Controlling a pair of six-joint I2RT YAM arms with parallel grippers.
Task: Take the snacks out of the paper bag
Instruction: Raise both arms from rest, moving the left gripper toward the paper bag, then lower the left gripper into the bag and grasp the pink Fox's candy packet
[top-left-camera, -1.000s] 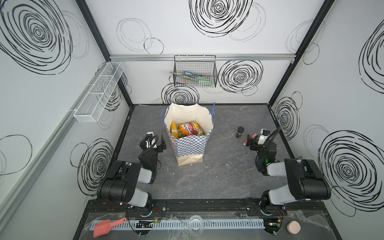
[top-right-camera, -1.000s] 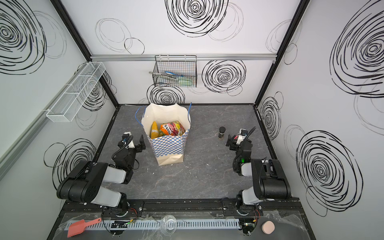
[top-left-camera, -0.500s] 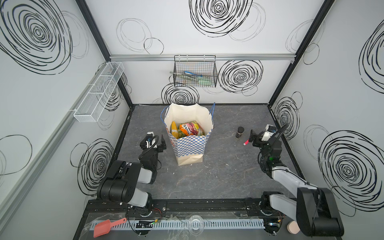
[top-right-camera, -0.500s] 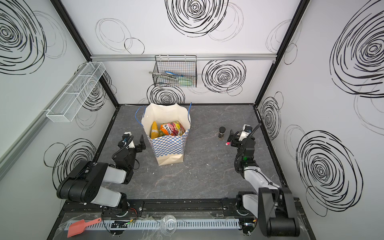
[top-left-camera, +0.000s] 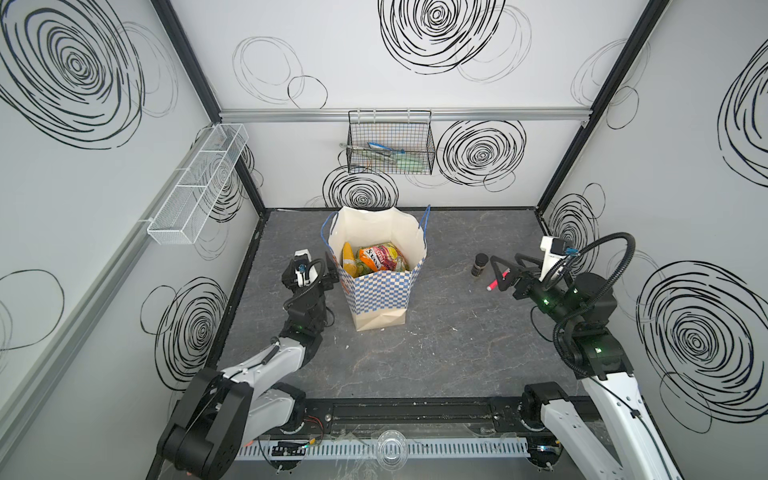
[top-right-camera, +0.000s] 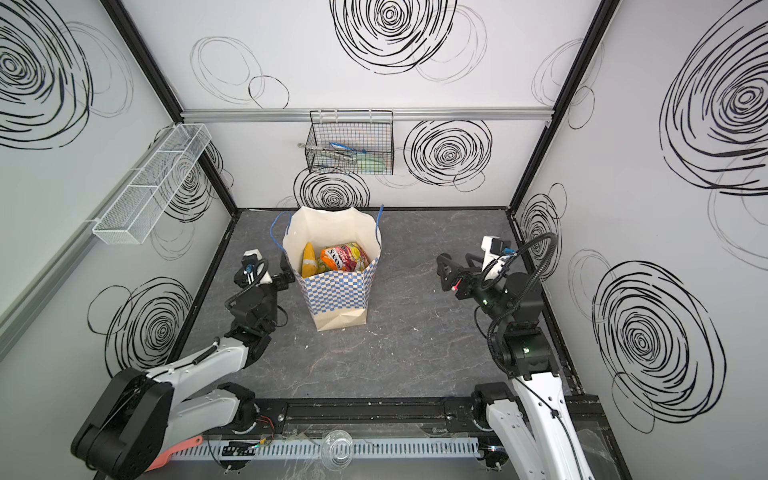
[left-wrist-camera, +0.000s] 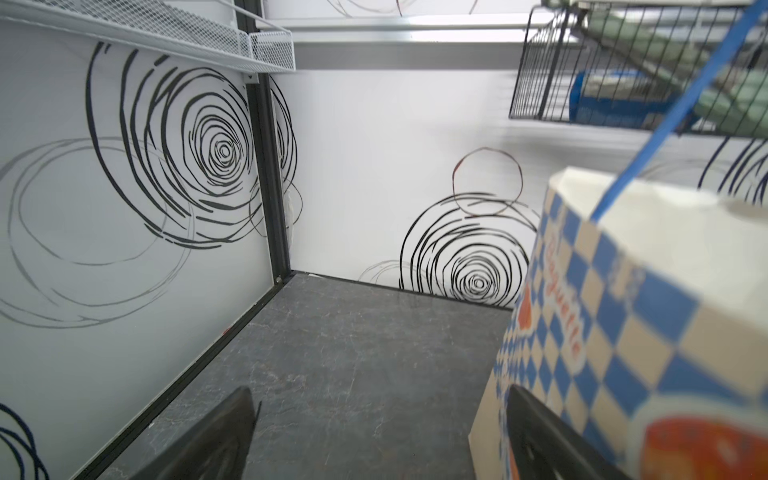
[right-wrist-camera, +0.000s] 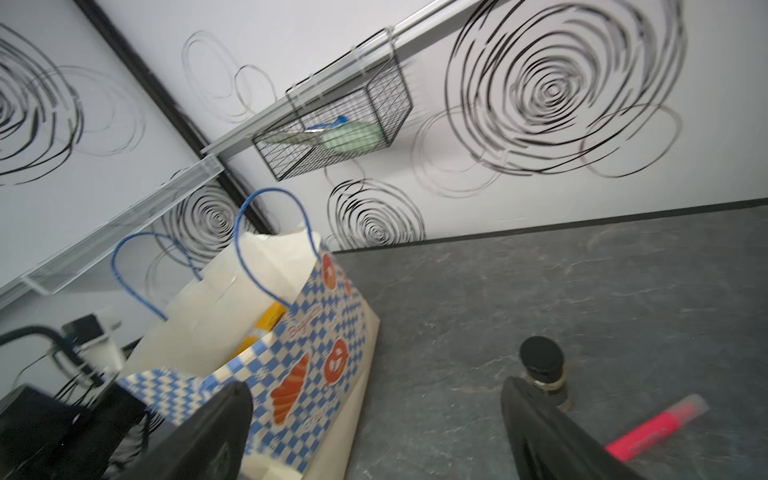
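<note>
1. Paper bag stands upright mid-counter, nearer the far edge. Mouth open upward, long axis vertical. Snacks all inside, piled below the rim; none out yet.
2. Left end effector: jaws wide, empty, low by bag's left side at checkered-band level. One finger looks right against the bag wall; can't tell if touching. Aimed at far-left corner, not at the mouth.
3. Right end effector: jaws wide, empty, raised near right edge over pink marker, near dark jar. Well apart from bag, pointing towards it.
4. Key relation: snacks lie up & over the rim from the left end effector, w/ paper wall between. Left arm nearer but needs a lift first. Right one sits higher, prob. a cleaner line into the mouth.
5. Yellow packet stands on end at left inner wall, so top-down pinch suits.
6. Room: bare counter in front of bag & between bag and jar for drop-off. Strip to left wall tight. Blue cord handles at rim = snag risk; bag prob. light, may tip.
</note>
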